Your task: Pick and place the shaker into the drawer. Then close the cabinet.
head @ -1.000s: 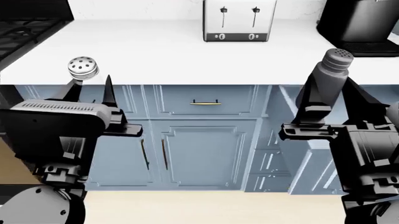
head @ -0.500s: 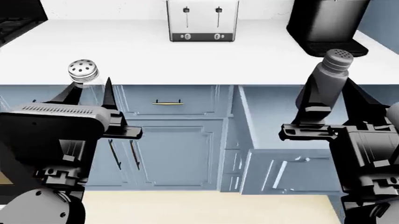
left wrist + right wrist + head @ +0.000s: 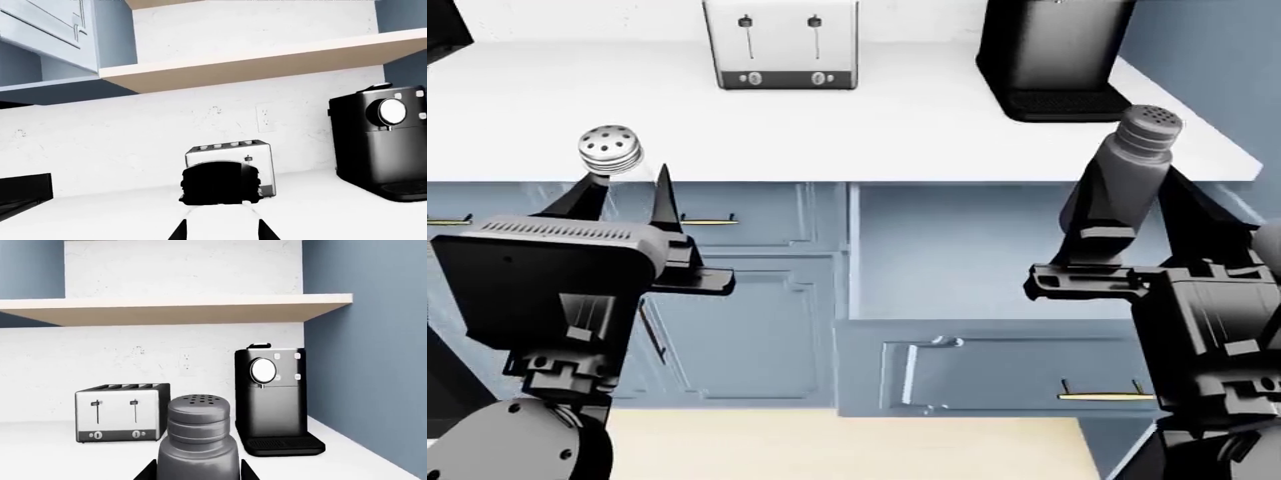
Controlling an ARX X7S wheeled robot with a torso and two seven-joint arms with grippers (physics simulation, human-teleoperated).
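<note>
— Where's the shaker right now?

— I've got two in sight. The grey shaker (image 3: 1130,168) stands upright between the fingers of my right gripper (image 3: 1141,205), jaws closed narrowly around its body, raised above the open drawer (image 3: 961,262). From the right wrist camera its pierced top (image 3: 199,412) fills the lower middle, with the toaster (image 3: 121,411) and the coffee machine (image 3: 275,396) behind it on the counter (image 3: 40,452).

— And the other one?

— A small round shaker with a silvery top (image 3: 609,147) sits at the tips of my left gripper (image 3: 625,200). The fingers flank it closely and hold it, though the body looks clear and hard to read. In the left wrist view a dark shape (image 3: 220,183) blocks the toaster (image 3: 230,159).

— The drawer?

— Pulled out under the counter edge, to the right of centre in the head view. Its flat blue-grey bottom is bare, and its front panel (image 3: 988,375) with a brass handle (image 3: 1105,394) faces me. The cupboard doors (image 3: 747,330) to its left are shut.
</note>
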